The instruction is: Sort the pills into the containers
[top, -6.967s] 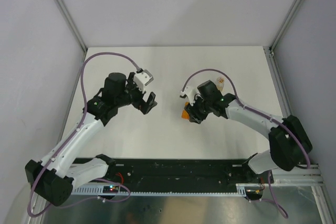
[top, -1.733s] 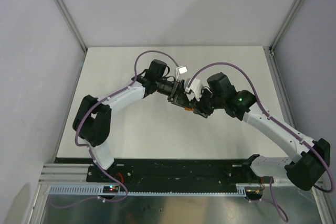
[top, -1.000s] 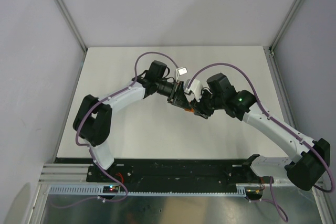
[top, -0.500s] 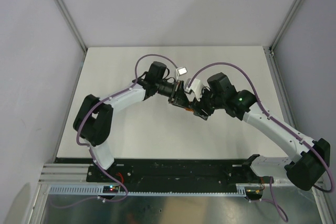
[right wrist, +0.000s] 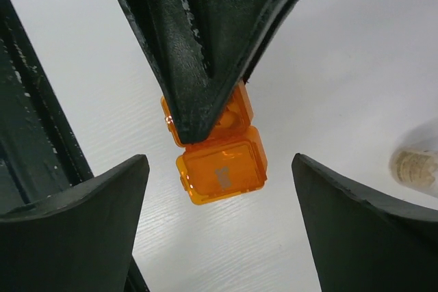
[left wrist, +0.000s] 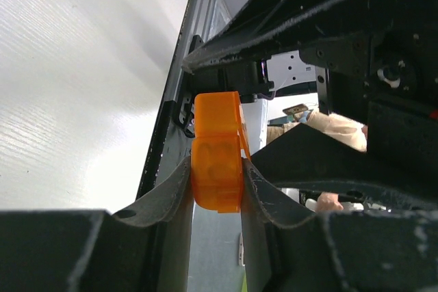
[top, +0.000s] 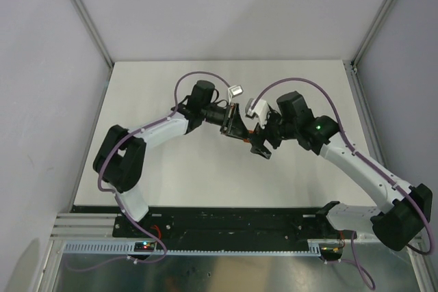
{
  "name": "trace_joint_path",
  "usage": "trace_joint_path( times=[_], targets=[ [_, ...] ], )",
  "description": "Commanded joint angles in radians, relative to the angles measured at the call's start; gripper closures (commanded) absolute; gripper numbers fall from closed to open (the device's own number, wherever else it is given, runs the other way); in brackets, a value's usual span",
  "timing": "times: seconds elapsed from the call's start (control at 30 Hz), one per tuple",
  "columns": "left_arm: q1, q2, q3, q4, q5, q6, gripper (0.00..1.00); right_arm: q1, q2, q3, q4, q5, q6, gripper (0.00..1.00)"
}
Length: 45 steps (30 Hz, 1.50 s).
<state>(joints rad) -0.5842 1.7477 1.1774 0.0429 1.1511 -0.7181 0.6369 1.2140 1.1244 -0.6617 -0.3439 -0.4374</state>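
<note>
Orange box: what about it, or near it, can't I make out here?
- Pills in the box: the right wrist view shows only cloudy orange walls, and the left fingers cover its upper cell.
- Box in the top view: too small, mostly hidden by the left fingers.
- Vial: blurred and cut by the right wrist view's right edge.

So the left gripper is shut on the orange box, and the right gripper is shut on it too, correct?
Not quite. The right gripper is open: the right wrist view shows its fingers standing wide on either side of the orange box, touching nothing. The rest holds: the left gripper is shut on the box.
</note>
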Motion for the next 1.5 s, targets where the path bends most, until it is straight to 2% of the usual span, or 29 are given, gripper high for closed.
trace_joint_path(
  times=[0.0,0.37,0.77,1.1,1.3,1.4,1.47],
  targets=[
    [0.006,-0.078,-0.003,0.011,-0.029,0.005,1.0,-0.075,-0.037,0.052,-0.009,-0.175,0.036,0.09],
    [0.006,-0.144,0.001,-0.108,-0.058,0.117,1.0,-0.293,0.067,0.183,-0.085,-0.589,0.122,0.13],
    [-0.002,-0.18,-0.003,-0.112,-0.043,0.136,1.0,-0.3,0.212,0.186,-0.16,-0.733,0.057,0.16],
    [-0.008,-0.184,-0.001,-0.113,-0.028,0.139,1.0,-0.279,0.256,0.18,-0.183,-0.754,0.009,0.34],
    [-0.018,-0.185,-0.005,-0.113,-0.029,0.144,1.0,-0.277,0.258,0.179,-0.177,-0.765,0.012,0.64],
    [-0.019,-0.182,-0.003,-0.112,-0.03,0.144,1.0,-0.276,0.262,0.18,-0.184,-0.768,0.009,0.74],
    [-0.02,-0.182,-0.002,-0.113,-0.031,0.146,1.0,-0.274,0.261,0.18,-0.186,-0.766,0.007,0.76]
  ],
)
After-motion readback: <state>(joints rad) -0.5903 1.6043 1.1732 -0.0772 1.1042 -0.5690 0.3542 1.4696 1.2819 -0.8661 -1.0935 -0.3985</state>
